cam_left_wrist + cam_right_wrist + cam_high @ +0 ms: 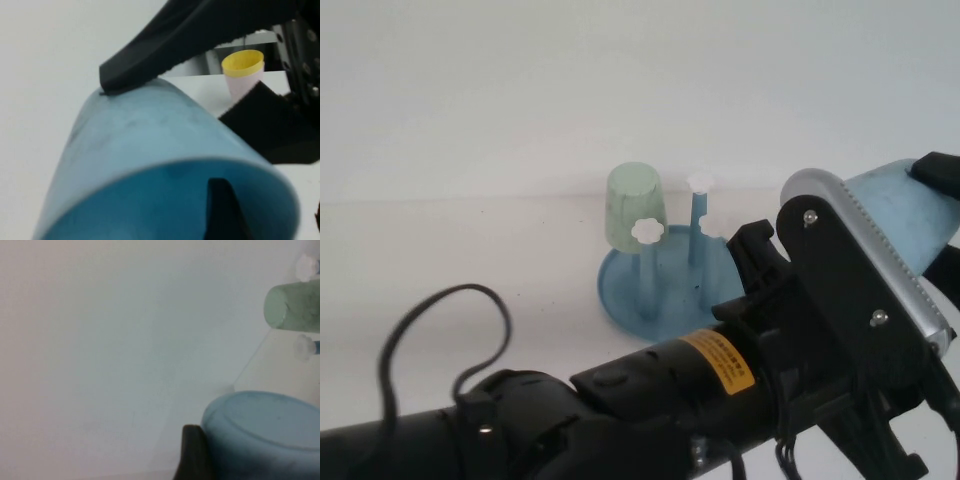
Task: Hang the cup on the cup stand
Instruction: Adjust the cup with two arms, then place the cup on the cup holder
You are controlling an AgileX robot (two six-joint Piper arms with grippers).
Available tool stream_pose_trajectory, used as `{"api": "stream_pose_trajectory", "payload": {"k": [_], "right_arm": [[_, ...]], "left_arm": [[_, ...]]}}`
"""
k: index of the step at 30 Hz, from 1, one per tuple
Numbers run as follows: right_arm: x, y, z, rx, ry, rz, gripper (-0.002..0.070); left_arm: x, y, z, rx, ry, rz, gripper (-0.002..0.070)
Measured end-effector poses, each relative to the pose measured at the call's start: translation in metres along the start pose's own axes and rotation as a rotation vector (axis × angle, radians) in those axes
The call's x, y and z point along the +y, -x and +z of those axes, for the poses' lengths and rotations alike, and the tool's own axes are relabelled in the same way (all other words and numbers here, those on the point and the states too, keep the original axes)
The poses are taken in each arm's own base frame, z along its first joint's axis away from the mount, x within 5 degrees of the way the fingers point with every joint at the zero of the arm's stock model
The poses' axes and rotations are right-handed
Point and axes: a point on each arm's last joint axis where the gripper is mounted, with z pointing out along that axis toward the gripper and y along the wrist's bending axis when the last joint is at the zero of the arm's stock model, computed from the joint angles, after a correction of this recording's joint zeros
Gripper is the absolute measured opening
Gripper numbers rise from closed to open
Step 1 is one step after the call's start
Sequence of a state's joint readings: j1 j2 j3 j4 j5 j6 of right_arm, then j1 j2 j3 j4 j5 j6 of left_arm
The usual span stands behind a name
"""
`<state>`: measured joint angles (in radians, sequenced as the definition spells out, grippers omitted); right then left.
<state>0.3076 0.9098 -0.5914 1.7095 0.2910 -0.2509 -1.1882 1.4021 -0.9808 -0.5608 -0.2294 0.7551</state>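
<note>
White table, plain, matte. Cup stand sits directly on it w/ its round blue base flat, beyond and to the left of the left gripper jaws; right gripper jaws well apart from it. Pinkish cup w/ yellow rim stands on the table past the left jaws.

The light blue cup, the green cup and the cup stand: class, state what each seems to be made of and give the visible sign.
Light blue cup, between the left gripper and right gripper: probably plastic, smooth matt wall, thin rim.
Green cup, upside down on a peg: probably opaque plastic, since no peg shows through.
Cup stand: seemingly moulded blue plastic, with white flower-shaped caps.
</note>
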Motion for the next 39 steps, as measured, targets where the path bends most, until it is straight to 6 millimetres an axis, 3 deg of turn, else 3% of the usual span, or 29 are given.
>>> {"api": "stream_pose_trajectory", "payload": {"k": [12, 21, 26, 33, 39], "right_arm": [[0.014, 0.002, -0.024, -0.109, 0.071, -0.19, 0.0505], [0.02, 0.014, -0.044, -0.327, 0.048, -0.397, 0.0505], [0.019, 0.022, -0.052, -0.438, -0.036, -0.615, 0.0505], [0.018, 0.027, -0.053, -0.47, -0.175, -1.042, 0.0505], [0.016, 0.031, -0.056, -0.496, -0.271, -1.22, 0.0505]], "left_arm": [[0.006, 0.029, -0.036, -0.08, -0.02, -0.011, 0.0368], [0.0, 0.029, -0.047, -0.014, -0.11, -0.035, 0.0354], [-0.007, 0.021, -0.049, 0.074, -0.194, -0.036, 0.0272], [-0.009, 0.017, -0.049, 0.107, -0.217, 0.047, 0.0068], [0.024, 0.006, -0.045, 0.165, -0.113, -0.026, 0.0006]]}}
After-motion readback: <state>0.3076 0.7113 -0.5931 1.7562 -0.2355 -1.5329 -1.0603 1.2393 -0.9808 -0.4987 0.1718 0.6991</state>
